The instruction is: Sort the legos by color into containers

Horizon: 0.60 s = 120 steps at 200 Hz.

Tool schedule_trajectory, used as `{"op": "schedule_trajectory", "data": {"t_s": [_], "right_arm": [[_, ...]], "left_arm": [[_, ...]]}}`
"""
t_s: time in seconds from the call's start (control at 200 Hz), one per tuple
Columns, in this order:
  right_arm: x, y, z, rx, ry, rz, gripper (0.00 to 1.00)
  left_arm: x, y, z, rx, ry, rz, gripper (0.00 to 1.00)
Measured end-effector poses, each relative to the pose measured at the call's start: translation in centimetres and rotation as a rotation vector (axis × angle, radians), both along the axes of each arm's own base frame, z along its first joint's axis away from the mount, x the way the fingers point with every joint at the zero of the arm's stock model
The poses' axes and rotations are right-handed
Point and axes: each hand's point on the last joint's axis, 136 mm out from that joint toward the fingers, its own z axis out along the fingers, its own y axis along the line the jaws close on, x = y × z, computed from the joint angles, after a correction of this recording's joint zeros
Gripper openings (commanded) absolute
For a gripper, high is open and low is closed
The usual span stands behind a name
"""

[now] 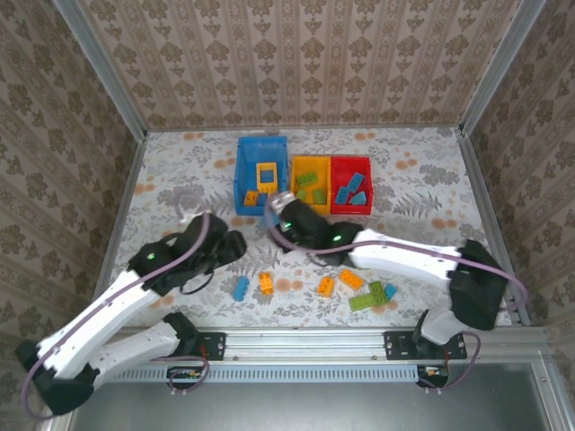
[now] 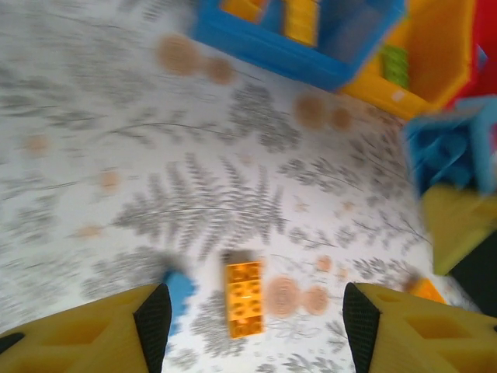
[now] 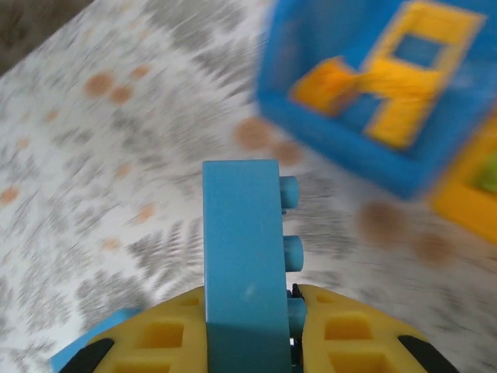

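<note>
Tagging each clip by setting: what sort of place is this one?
Probably a purpose-built robot test booth, not a home. Metal frame posts hold patterned wall panels around a floral-covered table, and two robot arms are bolted to a rail at its near edge.

Yellow fingers (image 3: 349, 334) clamp an upright blue brick (image 3: 241, 241) near the blue bin (image 3: 326, 144).
</note>
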Motion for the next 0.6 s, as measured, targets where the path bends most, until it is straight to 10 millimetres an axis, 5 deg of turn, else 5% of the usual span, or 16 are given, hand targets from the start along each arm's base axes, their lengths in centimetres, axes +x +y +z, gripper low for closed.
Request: {"op": "schedule_trajectory", "data": {"t_s": [0.155,0.275,0.38,0.6], "right_arm": [[4.5,-11.0,1.2,0.073,0.007,-0.287,0.09],[7.5,-16.1,0.6,0.117,0.053,-0.422,0.09],[10.2,-18.0,-1.4,0.128,0.136,-0.48,0.09],[15.6,-18.7,-4.8,0.187,0.282,-0.521,0.12]], "left_arm": [[1.1,-6.5,-0.2,0.007,-0.011,-0.168,0.65],[1.9,-9.9,0.2,-0.008,-0.039,-0.239,0.65],[2.4,-11.9,0.1,-0.008,-0.049,-0.274,0.65],[2.7,-14.9,0.8,-0.002,-0.072,-0.33,0.66]]}}
